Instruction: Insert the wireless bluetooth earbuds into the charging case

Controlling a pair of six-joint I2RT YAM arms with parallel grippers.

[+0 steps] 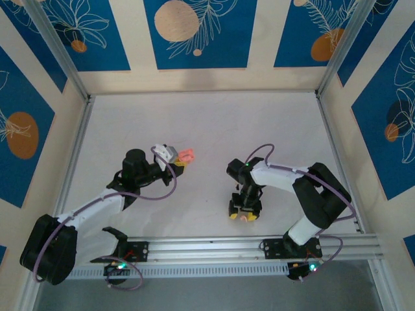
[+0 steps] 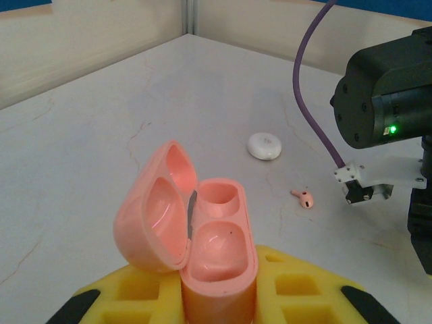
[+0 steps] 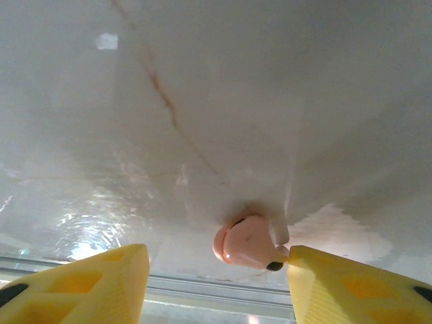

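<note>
My left gripper (image 2: 219, 300) is shut on the salmon-pink charging case (image 2: 219, 260), which stands upright between its yellow fingers. The lid (image 2: 156, 216) is swung open to the left and both wells are empty. From above, the case (image 1: 187, 155) sits left of centre. One pink earbud (image 2: 304, 198) lies on the table beyond the case. My right gripper (image 3: 216, 260) hangs low over the table, open, with another earbud (image 3: 246, 243) lying between its fingers and touching the right-hand fingertip (image 3: 297, 260). In the top view that gripper (image 1: 244, 212) is near the front rail.
A white round puck (image 2: 264, 146) lies on the table past the case. The right arm's black body (image 2: 388, 101) and its purple cable (image 2: 310, 101) stand close to the loose earbud. An aluminium rail (image 1: 259, 246) runs along the front edge.
</note>
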